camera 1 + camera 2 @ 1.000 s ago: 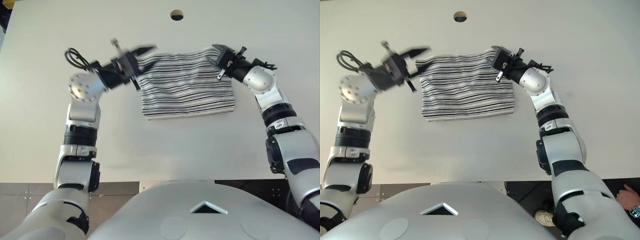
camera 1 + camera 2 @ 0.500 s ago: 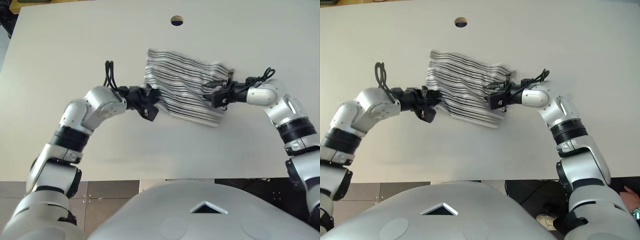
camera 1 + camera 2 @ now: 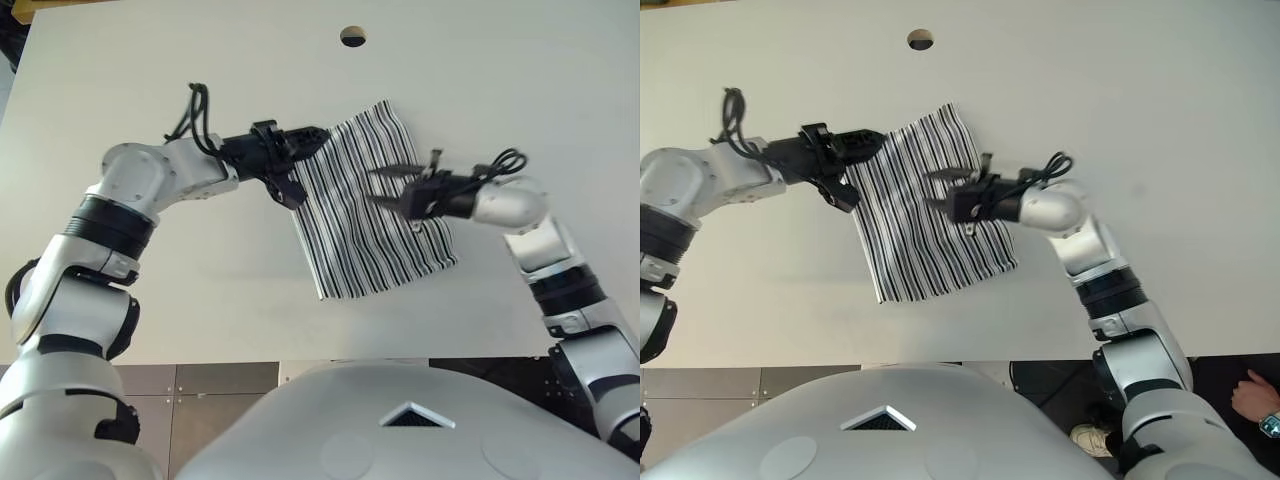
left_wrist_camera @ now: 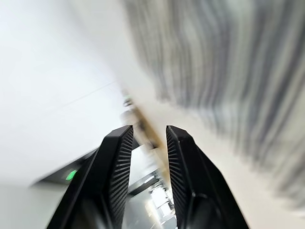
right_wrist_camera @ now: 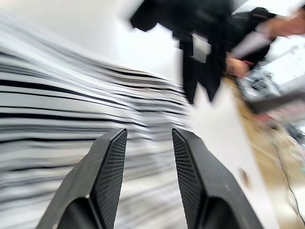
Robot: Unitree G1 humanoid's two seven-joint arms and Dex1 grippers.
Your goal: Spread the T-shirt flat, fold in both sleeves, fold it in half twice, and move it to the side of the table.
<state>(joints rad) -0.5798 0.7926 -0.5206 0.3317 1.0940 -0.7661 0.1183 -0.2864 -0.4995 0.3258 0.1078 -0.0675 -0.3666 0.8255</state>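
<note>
The folded black-and-white striped T-shirt (image 3: 360, 250) lies on the white table (image 3: 500, 60), turned at a slant with one corner pointing to the far side. My left gripper (image 3: 315, 135) sits at the shirt's far left edge, open, with nothing between its fingers (image 4: 116, 176). My right gripper (image 3: 378, 185) hovers over the middle of the shirt, pointing left, open and holding nothing. The left wrist view has the stripes (image 4: 228, 62) beside that gripper. In the right wrist view the stripes (image 5: 57, 109) lie under the fingers (image 5: 109, 176).
A round cable hole (image 3: 353, 36) sits in the table at the far middle. Bare tabletop stretches to the left (image 3: 90, 60) and right of the shirt. The table's near edge (image 3: 300, 362) runs just below the shirt.
The shirt has been swung round from lying square to lying at a slant. Both grippers have let go of its edges. The right gripper has moved left over the cloth.
</note>
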